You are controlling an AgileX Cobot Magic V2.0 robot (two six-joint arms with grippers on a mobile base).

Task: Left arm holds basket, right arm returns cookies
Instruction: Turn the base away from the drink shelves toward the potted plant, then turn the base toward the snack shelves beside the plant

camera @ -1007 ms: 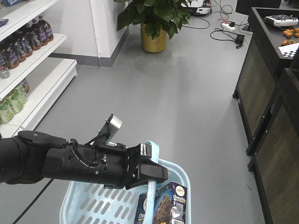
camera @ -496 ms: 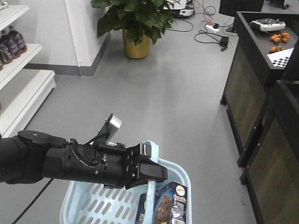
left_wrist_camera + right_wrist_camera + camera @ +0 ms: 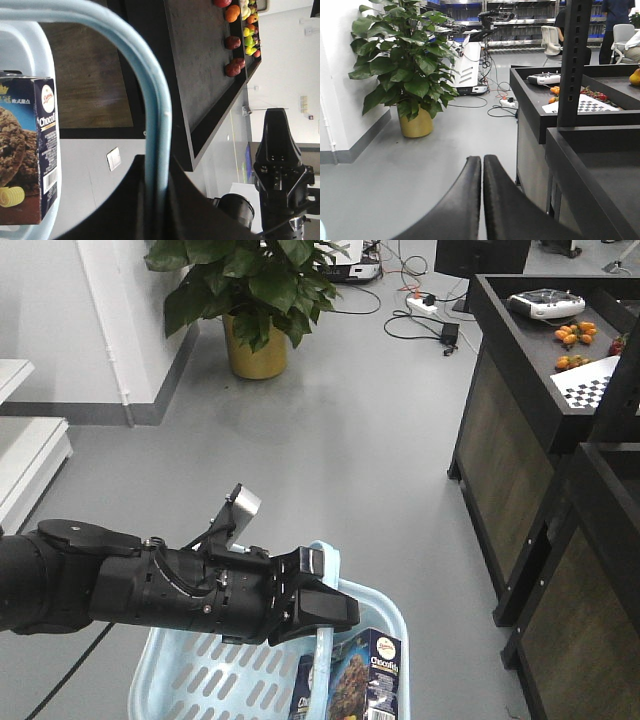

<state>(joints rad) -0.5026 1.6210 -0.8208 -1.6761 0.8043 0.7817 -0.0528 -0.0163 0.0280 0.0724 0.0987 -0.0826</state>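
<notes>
Front view, left to right.

Shelf (image 3: 30, 455): only a white corner is left at the far-left edge. A second ago the bottle rows filled that side. The plant (image 3: 240, 290) has slid leftward too. Judgement: the base is swinging right, away from the shelf.

Left arm (image 3: 130, 590): same place in frame as before, reaching right over the basket (image 3: 190, 675). The left gripper (image 3: 325, 585) is clenched on the handle (image 3: 322, 655). In the wrist view the blue handle (image 3: 157, 125) runs straight down into the dark jaws. The basket has not shifted against the arm, so the hold looks firm.

Cookies (image 3: 365, 675): upright in the near-right corner of the basket, just right of the handle, not yet lifted. The wrist view shows the box face (image 3: 25, 150) against the basket wall.

Counter (image 3: 520, 350): now larger and nearer on the right.

Right gripper (image 3: 482, 162): jaws pressed together with nothing between them, pointing at open floor, well apart from the cookies. Judgement: the return has not begun, and the right arm must open and reach into the basket first.
</notes>
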